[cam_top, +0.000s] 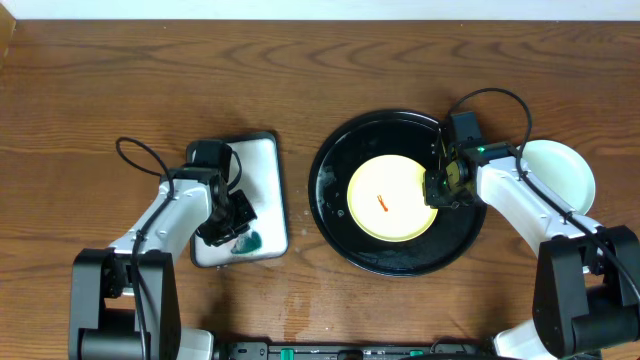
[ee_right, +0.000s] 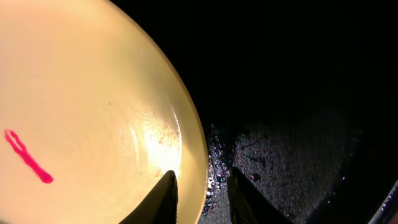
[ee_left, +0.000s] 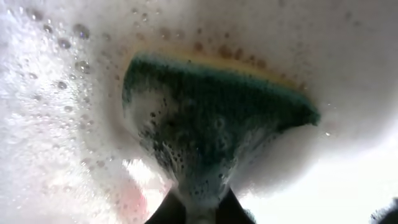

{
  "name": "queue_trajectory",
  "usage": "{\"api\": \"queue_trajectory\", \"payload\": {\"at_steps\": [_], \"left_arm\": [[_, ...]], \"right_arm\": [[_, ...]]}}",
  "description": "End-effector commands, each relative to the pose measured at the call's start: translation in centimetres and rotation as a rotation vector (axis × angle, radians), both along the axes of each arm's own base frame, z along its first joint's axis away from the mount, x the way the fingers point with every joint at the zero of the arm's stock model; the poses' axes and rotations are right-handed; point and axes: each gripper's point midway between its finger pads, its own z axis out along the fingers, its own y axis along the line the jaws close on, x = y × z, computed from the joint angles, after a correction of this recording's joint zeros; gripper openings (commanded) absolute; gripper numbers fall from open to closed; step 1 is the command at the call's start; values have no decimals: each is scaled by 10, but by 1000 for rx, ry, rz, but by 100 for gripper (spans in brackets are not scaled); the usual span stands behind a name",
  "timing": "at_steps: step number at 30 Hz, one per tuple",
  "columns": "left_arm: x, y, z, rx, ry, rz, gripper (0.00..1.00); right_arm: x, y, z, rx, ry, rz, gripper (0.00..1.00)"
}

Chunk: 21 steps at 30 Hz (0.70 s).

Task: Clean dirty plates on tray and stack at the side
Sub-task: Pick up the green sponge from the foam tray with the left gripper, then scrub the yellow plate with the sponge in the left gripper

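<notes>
Your right gripper (ee_right: 200,184) stands open astride the right rim of the yellow plate (cam_top: 385,218), which lies in the middle of the black tray (cam_top: 335,225), one finger over the plate and the other over the tray floor. Left of the black tray, your left gripper (cam_top: 238,232) is clamped on a green sponge (ee_left: 211,118) in the foamy white tray (cam_top: 262,160); a mint plate (cam_top: 565,170) sits just right of the black tray
</notes>
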Motion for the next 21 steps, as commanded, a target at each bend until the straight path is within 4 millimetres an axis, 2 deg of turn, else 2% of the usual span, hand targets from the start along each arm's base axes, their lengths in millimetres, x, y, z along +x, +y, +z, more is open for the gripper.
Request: {"api": "queue_trajectory", "payload": {"at_steps": [1, 8, 11, 13, 16, 19, 21], "left_arm": [[12, 1, 19, 8, -59, -80, 7], [17, -6, 61, 7, -170, -162, 7], [18, -17, 83, 2, -228, -205, 7], [20, -29, 98, -4, -275, -249, 7], [21, -52, 116, -21, -342, -326, 8], [22, -75, 123, -46, -386, -374, 7], [22, -90, 124, -66, -400, -388, 7]], "right_arm": [[-2, 1, 2, 0, -1, 18, 26], [-1, 1, 2, 0, -6, 18, 24], [3, 3, 1, 1, -21, 39, 17], [5, 3, -2, -1, -28, 57, 12], [12, 4, -9, -2, -54, 93, 12], [15, 5, -16, -1, -53, 99, 12], [14, 4, -21, -6, -41, 102, 17]]}}
